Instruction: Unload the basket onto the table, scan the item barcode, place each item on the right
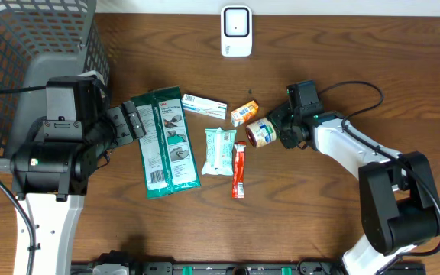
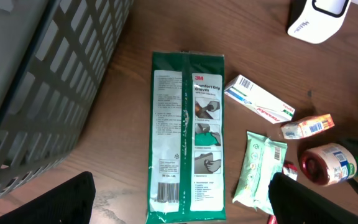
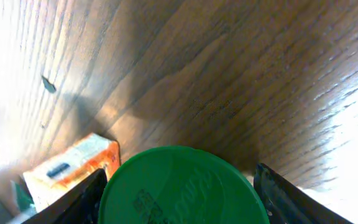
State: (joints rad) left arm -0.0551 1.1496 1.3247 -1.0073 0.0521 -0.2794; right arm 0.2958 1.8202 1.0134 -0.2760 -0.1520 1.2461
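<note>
A: Right pincer (image 1: 279, 132), state?
B: Its fingers (image 3: 73, 202) stood on either side of the green lid (image 3: 185, 186) of the jar (image 1: 260, 133), close in. Couldn't tell whether they pressed on the lid or sat just off it.
A: Jar position?
B: It lay on its side on the tabletop (image 1: 319, 221), roughly midway between the left and right edges. The lid pointed toward the right edge and the red end toward the left edge. An orange box (image 1: 244, 113) was just beside it on the far-edge side. Touching or not, couldn't tell.
A: Scanner?
B: The white scanner (image 1: 236, 30) stood upright at the middle of the far edge, well apart from the jar.
A: Left pincer (image 2: 180, 199)?
B: Spread wide, nothing between its fingers. It was by the left side of the green glove pack (image 1: 163, 141), which lay flat.
A: Anything else, quick?
B: A white carton (image 1: 205, 105) lay between the glove pack and the orange box. A wipes pack (image 1: 220, 150) and a red sachet (image 1: 239, 170) lay side by side, nearer the near edge than the jar. A grey mesh basket (image 1: 21, 46) was at the far left corner.
</note>
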